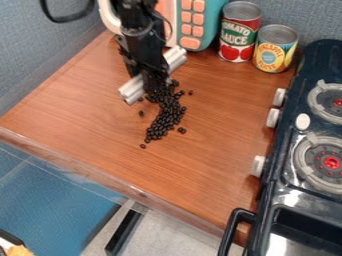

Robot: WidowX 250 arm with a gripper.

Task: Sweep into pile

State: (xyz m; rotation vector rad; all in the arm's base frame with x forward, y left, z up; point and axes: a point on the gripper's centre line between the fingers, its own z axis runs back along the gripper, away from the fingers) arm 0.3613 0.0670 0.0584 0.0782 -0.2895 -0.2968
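"Camera view: where's the pincer [156, 81]?"
"Upper left of the frame, seemingly clamped on a pale bar [131, 89]."
"And the beans [167, 117]?"
"Near the frame's centre, strewn on the bench [214, 170]."

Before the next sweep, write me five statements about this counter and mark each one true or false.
1. The dark beans lie on the wooden counter. True.
2. The beans sit in one tight, round pile. False: they form a long streak, with a few strays around it.
3. The pale bar is at the black pincer, near the upper end of the streak. True.
4. The red-labelled can and the yellow-labelled can stand beside each other near the back of the counter. True.
5. The red-labelled can lies on its side. False: it is upright.
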